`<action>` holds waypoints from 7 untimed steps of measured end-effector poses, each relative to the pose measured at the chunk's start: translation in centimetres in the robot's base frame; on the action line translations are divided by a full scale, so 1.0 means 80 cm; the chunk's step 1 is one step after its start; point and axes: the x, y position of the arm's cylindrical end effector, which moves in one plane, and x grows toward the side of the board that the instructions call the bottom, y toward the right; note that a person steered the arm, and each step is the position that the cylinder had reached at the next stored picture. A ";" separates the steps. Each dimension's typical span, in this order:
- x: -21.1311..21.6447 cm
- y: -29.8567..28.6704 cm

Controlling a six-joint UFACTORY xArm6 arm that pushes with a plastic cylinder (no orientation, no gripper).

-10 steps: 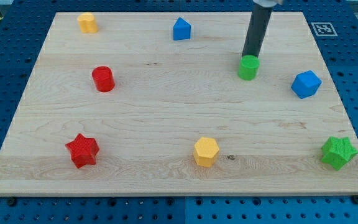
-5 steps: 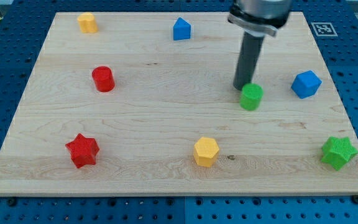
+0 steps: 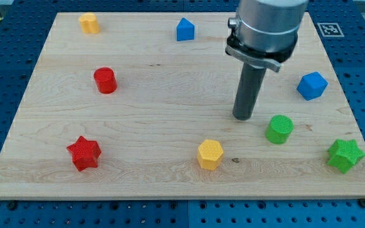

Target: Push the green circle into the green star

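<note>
The green circle (image 3: 279, 128) sits on the wooden board at the view's lower right. The green star (image 3: 345, 155) lies near the board's bottom right corner, to the right of and a little below the circle. My tip (image 3: 243, 117) rests on the board just up and to the left of the green circle, with a small gap between them.
A blue block (image 3: 312, 85) sits above and to the right of the circle. A yellow hexagon (image 3: 210, 154) lies at the bottom middle, a red star (image 3: 83, 153) at the bottom left, a red cylinder (image 3: 105, 80) at the left, a yellow block (image 3: 89, 23) at the top left, and a blue house-shaped block (image 3: 184, 29) at the top middle.
The green circle has slid down and to the right, closer to the green star. My tip has followed it downward and now stands slightly apart from it.
</note>
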 end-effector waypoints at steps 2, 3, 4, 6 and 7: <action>0.032 0.044; 0.032 0.075; 0.029 0.079; 0.027 0.110; 0.038 0.125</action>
